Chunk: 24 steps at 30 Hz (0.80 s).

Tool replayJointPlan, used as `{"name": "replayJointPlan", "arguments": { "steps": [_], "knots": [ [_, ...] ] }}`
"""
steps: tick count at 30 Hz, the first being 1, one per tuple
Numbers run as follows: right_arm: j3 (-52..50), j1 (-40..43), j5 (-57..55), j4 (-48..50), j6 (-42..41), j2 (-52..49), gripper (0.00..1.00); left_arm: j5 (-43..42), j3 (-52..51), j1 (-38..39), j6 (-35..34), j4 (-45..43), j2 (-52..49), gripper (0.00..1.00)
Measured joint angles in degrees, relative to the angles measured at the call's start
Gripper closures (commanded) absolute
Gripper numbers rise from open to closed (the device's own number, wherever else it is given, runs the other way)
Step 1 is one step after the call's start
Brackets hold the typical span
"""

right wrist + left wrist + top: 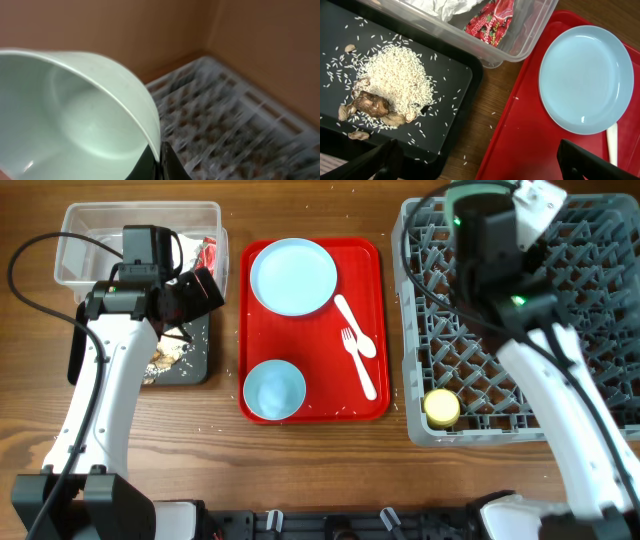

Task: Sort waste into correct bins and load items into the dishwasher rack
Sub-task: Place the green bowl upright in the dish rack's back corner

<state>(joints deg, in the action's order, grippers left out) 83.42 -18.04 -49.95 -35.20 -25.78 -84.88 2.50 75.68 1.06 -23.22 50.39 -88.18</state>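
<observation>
Left gripper (479, 152): fingers apart, holding nothing; hangs over the back right corner of the black tray (451, 75), next to the red tray (312, 340).
Right gripper (160, 162): clamped on the rim of the green bowl (75, 115), held tilted above the rack (470, 370).
Tub (80, 260): top left; holds the napkin (440, 7) and the wrapper (492, 22).
Black tray: just in front of the tub; carries the scraps (395, 80), a rice heap with brown bits and loose grains around it.
Red tray: centre of the table (310, 470); plate (293, 276) at the back, blue bowl (274, 390) in front, spoon (352, 322) and fork (362, 370) to their right.
Rack: right side; cup (441, 407) in its near left corner.
</observation>
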Motion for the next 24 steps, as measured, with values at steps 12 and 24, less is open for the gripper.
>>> {"name": "replayJointPlan", "arguments": {
  "steps": [12, 24],
  "knots": [
    [-0.5, 0.0, -21.3, 42.9, 51.8, -33.4, 0.96, -0.2, 0.1, 0.0, 0.0, 0.2, -0.1, 0.00],
    [-0.4, -4.5, -24.5, 40.1, 59.1, -35.2, 0.79, -0.2, 0.1, 0.0, 0.0, 0.2, -0.1, 0.00]
  ]
}}
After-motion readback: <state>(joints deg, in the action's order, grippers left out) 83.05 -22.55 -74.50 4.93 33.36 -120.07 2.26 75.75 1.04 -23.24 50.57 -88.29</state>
